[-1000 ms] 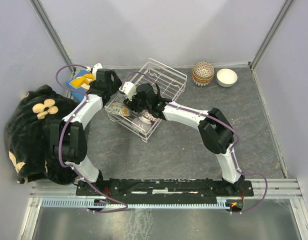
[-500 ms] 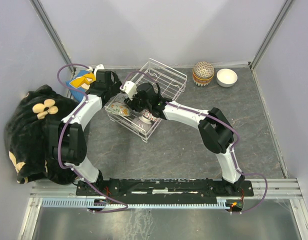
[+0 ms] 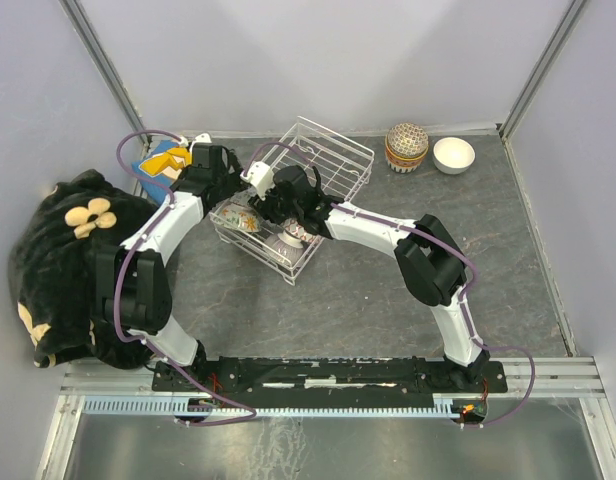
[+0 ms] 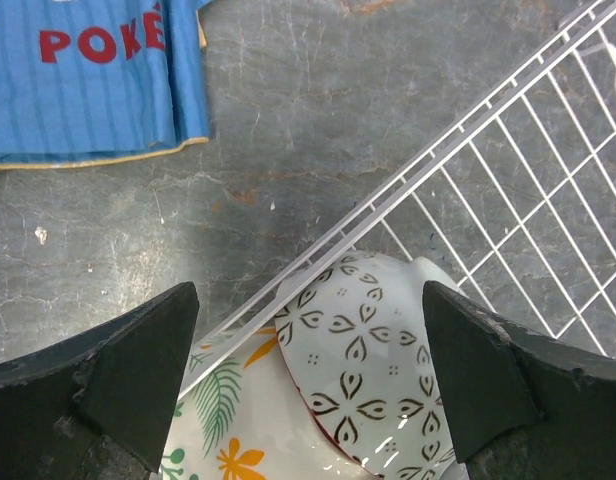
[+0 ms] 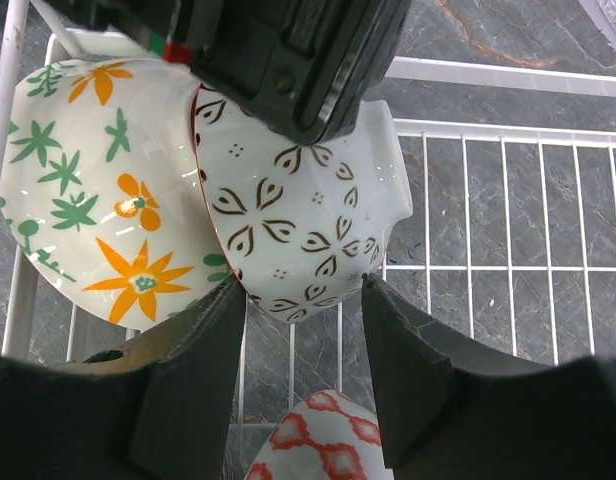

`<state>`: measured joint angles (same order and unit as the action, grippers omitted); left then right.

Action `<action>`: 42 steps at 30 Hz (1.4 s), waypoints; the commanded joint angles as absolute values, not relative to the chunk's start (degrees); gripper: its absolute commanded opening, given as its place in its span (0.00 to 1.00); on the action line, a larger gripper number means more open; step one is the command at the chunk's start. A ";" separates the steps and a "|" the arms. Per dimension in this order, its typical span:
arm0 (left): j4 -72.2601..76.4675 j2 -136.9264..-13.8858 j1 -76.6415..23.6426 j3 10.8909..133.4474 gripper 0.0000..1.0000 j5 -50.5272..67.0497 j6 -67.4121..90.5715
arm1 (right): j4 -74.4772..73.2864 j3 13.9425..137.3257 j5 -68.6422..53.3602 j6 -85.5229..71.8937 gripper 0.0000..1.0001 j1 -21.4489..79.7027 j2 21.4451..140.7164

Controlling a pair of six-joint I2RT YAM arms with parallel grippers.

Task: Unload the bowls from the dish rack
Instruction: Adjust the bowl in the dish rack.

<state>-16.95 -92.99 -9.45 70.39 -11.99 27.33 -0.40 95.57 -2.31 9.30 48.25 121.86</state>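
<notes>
Bowls (image 3: 285, 241) on edge at the left end of the dish rack (image 3: 340, 152), mid-table; others, a patterned bowl (image 3: 406, 147) and a white bowl (image 3: 454, 155), already out at the far right. Right gripper (image 5: 303, 295) over the leaf-patterned bowl (image 5: 308, 210), jaws half parted, no hold visible yet; floral bowl (image 5: 98, 220) leaning against it, red-lattice bowl (image 5: 323, 445) just below. Left gripper (image 4: 308, 290) spread wide above the rack's rim, holding nothing. Best handled thus: slip one right finger between the leaf-patterned and floral bowls, pinch the wall just below the rim, close gently on the glazed ceramic, lift straight up clear of the wires before swinging toward the patterned bowl. Keep the left gripper back, or steady the floral bowl with it, to avoid a clash in that crowded corner. Compared with a second ago: left gripper edged slightly closer to the rack; right arm, rack and bowls much as before
</notes>
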 commanded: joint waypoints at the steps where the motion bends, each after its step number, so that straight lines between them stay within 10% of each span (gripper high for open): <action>1: -16.96 -90.81 -9.84 69.87 0.99 -11.12 25.14 | 3.05 98.98 -1.23 8.83 0.58 47.85 121.91; 42: -15.38 -96.34 -10.38 72.95 0.99 -5.54 26.46 | 1.57 104.28 -2.64 5.59 0.55 44.49 125.72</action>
